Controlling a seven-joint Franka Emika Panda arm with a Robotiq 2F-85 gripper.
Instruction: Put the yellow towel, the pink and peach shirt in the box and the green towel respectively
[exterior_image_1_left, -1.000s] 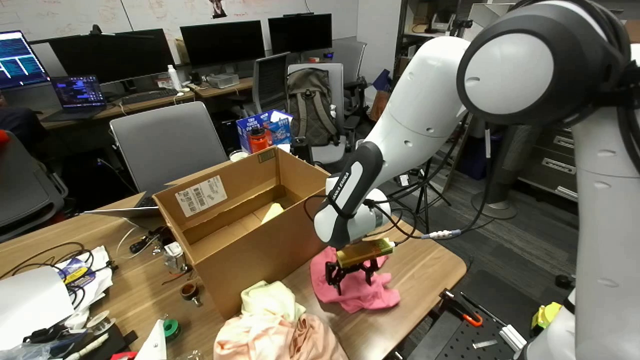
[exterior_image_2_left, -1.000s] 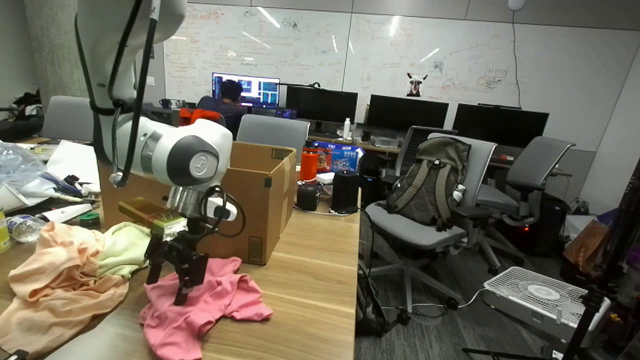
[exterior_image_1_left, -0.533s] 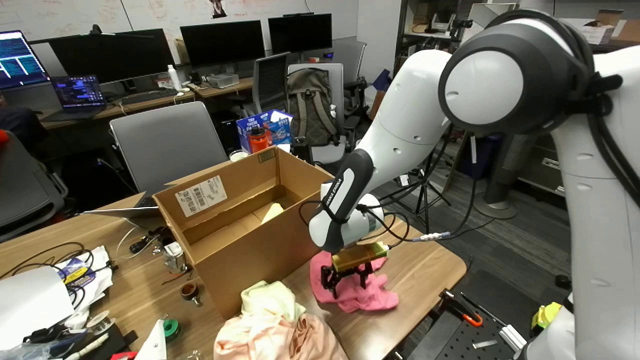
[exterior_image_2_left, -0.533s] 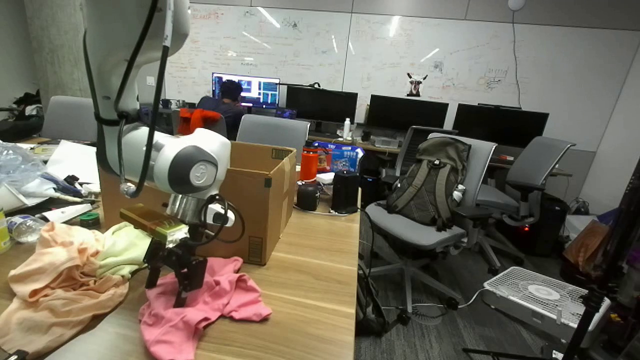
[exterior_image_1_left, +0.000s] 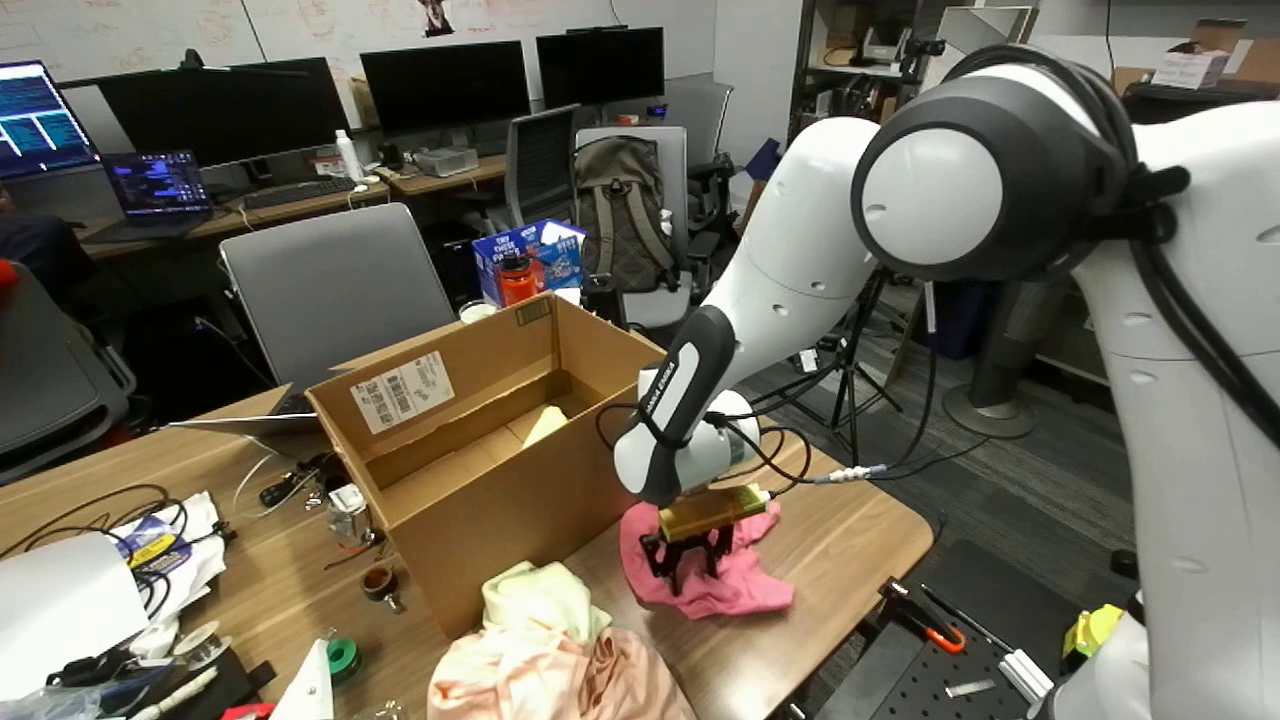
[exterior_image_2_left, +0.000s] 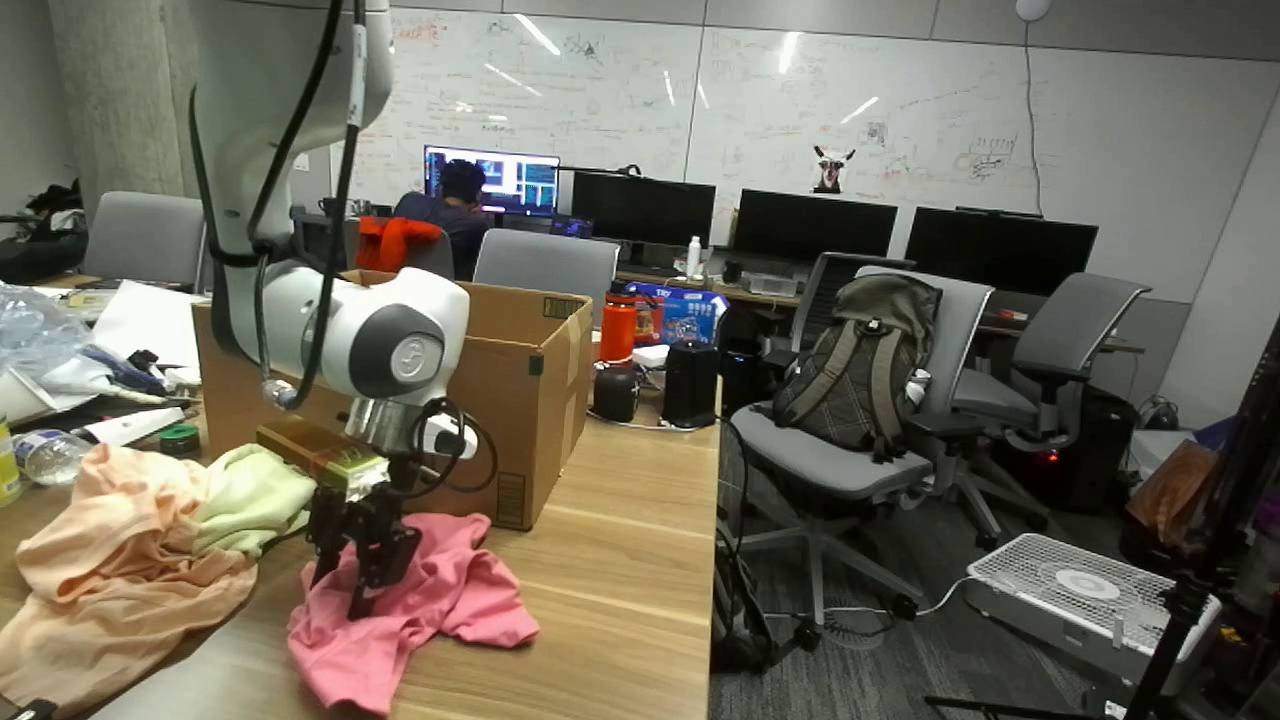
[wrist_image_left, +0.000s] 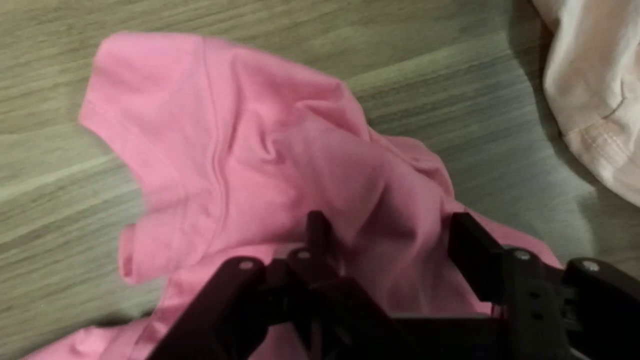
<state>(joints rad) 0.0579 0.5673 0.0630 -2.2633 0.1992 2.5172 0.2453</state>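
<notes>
Jaws of the gripper (wrist_image_left: 391, 227) stand apart and point down at the pink shirt (exterior_image_2_left: 465, 595); in the wrist view, folds of pink cloth show between them. Contact between jaws and cloth cannot be confirmed.

The counter (exterior_image_1_left: 860, 520) is wood-grained and supports the box (exterior_image_1_left: 510, 515) and the loose clothing. The arm (exterior_image_1_left: 790, 250), white with dark joint covers, reaches over the counter; its wrist end is low, beside the box and above the pink shirt.

The box is brown cardboard, upright, with the top open. The peach shirt (exterior_image_2_left: 130, 540) is heaped on the counter, outside the box; in the wrist view a strip of counter separates it from the pink shirt. The pink shirt lies crumpled on the counter, also outside the box, below the jaws.

The green towel (exterior_image_2_left: 250, 500), pale in colour, is bunched on the counter and touches the peach shirt; contact with the box wall cannot be determined. The yellow towel (exterior_image_1_left: 545, 424) is inside the box; part of it is visible in an exterior view, past the rim of the near wall.

The orange bottle (exterior_image_2_left: 617, 330) stands upright near the box. The printed label (exterior_image_1_left: 402, 392) is fixed to the inner face of a long box wall.
</notes>
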